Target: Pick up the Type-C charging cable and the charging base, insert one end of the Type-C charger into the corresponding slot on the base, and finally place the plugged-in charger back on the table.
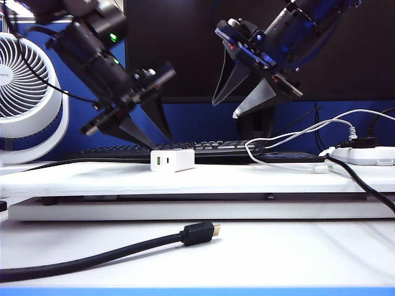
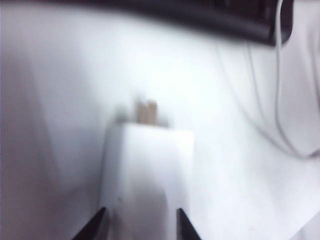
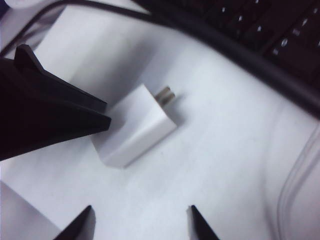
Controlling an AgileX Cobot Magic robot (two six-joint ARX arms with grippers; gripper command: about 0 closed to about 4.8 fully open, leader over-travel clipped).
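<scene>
The charging base [image 1: 172,160] is a small white block lying on the white table [image 1: 92,176] in front of the keyboard, its green-marked port facing the exterior camera. My left gripper [image 1: 162,142] hangs just above it, open. In the left wrist view the dark fingertips [image 2: 101,221] flank the base [image 2: 147,165], whose metal prongs [image 2: 147,112] point away. My right gripper [image 1: 247,102] is higher up and to the right, open and empty [image 3: 140,220]. The Type-C charging cable [image 1: 250,151] loops on the table to the right of the base.
A black keyboard [image 1: 210,147] lies behind the base. At the far right sits a white power strip [image 1: 370,154] with cords plugged in. A thick black cable with a gold-tipped plug [image 1: 200,233] crosses the lower front surface. A white fan [image 1: 24,92] stands at the left.
</scene>
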